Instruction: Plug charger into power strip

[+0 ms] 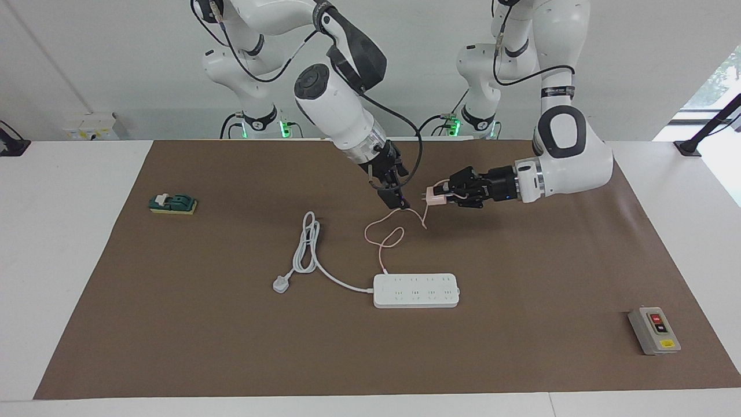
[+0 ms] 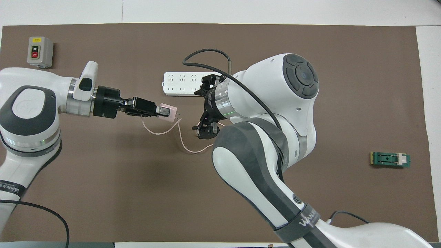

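The left tool is gripping the charger by its pink body and holding it up in the air over the brown mat, roughly midway along the bench and about midway between the robots' edge and the far edge. It is keeping the cube sideways, prongs pointing at the right tool, which reads as a handover from the right tool just done so the prongs can later face down. The right tool is hanging just beside the prongs, apart from the cube; it is open. The thin pink cable is trailing down from the charger and looping on the mat, its end lying at the power strip.

The power strip is lying flat, sockets up, near the middle of the bench and closer to the edge away from the robots; its thick white cord is coiling toward the right arm's end. The sideways hold is probably not usable for insertion, so reorienting is likely the step in hand.
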Available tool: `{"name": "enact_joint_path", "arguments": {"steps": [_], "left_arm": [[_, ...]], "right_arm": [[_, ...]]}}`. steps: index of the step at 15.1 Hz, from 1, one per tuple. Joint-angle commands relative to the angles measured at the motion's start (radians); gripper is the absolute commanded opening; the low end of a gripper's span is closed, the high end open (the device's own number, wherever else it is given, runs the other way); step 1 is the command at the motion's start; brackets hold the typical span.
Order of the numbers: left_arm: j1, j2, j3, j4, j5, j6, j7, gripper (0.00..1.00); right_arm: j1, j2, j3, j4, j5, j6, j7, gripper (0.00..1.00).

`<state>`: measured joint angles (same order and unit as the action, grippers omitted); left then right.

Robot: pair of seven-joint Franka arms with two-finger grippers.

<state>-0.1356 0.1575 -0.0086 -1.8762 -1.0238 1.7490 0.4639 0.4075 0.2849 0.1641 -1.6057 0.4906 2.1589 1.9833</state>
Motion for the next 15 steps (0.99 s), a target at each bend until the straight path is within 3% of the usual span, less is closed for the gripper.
{"name": "enact_joint_path", "arguments": {"steps": [1, 4, 9, 15], "left_arm": [[-0.063, 0.019, -0.01, 0.136, 0.242, 0.029, -0.03, 0.0], [-0.102, 0.017, -0.014, 0.167, 0.41, 0.092, 0.002, 0.0], [-0.189, 0.025, -0.016, 0.175, 0.614, 0.219, 0.444, 0.0], [-0.265, 0.051, -0.016, 0.163, 0.913, 0.308, 0.568, 0.0]], "right_arm": [[-0.038, -0.032, 0.005, -0.02, -0.009, -0.03, -0.072, 1.0], [-0.074, -0.047, 0.005, -0.02, -0.009, -0.073, -0.156, 1.0], [-0.171, -0.075, 0.002, -0.014, -0.052, -0.177, -0.39, 1.0], [-0.309, -0.122, 0.0, -0.013, -0.136, -0.332, -0.76, 1.0]]}}
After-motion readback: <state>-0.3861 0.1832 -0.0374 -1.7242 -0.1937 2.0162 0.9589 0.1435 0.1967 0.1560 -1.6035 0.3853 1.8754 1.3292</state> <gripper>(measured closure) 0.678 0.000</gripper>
